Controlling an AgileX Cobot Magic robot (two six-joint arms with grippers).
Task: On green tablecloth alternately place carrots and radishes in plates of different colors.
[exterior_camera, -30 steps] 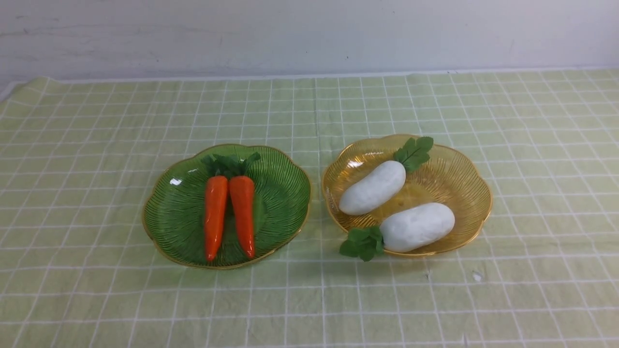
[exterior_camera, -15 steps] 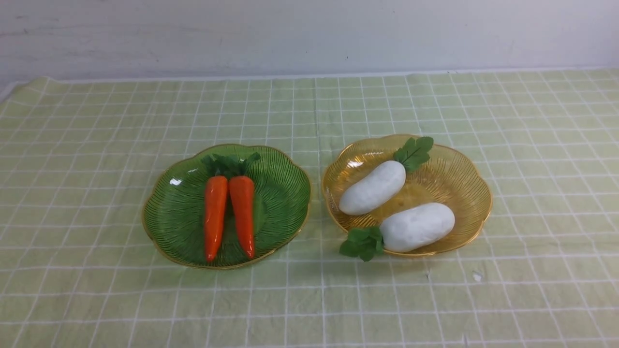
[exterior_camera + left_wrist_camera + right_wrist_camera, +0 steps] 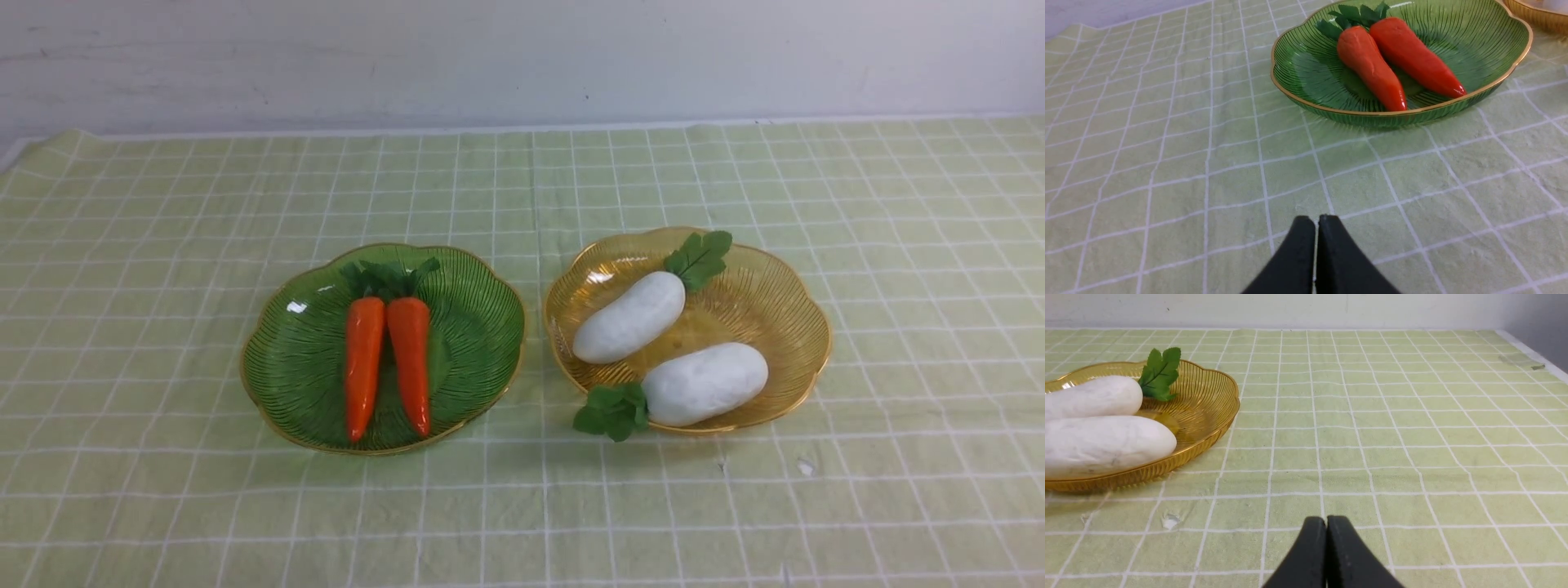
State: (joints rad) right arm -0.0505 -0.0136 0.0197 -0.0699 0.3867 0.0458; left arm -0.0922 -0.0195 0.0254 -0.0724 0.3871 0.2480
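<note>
Two orange carrots lie side by side in the green plate on the green tablecloth. Two white radishes lie in the amber plate to its right. Neither gripper shows in the front view. In the left wrist view my left gripper is shut and empty over bare cloth, short of the green plate and its carrots. In the right wrist view my right gripper is shut and empty over cloth, beside the amber plate with the radishes.
A white wall runs behind the cloth's far edge. The cloth's right edge and a dark drop show in the right wrist view. A small pale mark lies on the cloth in front of the amber plate.
</note>
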